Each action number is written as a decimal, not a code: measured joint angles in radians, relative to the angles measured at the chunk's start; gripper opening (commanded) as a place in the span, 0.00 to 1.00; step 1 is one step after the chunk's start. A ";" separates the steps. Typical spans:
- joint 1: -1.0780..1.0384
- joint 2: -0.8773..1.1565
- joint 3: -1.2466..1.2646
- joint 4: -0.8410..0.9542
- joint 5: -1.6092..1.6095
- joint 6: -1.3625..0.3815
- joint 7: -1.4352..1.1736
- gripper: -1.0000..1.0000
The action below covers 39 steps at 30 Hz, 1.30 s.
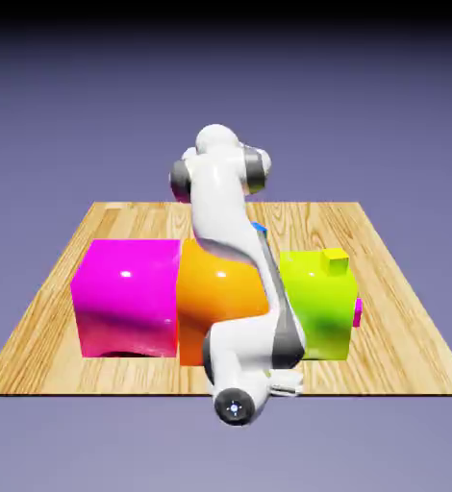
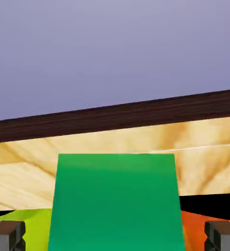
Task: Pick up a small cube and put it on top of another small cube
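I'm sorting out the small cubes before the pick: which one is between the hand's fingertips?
The teal-green cube: it alone fills the space between the fingertips, unlike the yellow cube atop the lime block.

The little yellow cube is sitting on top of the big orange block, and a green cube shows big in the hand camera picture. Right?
Not quite: the exterior view shows the little yellow cube on the big yellow-green block. The rest is right.
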 measured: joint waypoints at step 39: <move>0.020 -1.014 -0.192 -0.743 0.191 -0.206 0.056 0.00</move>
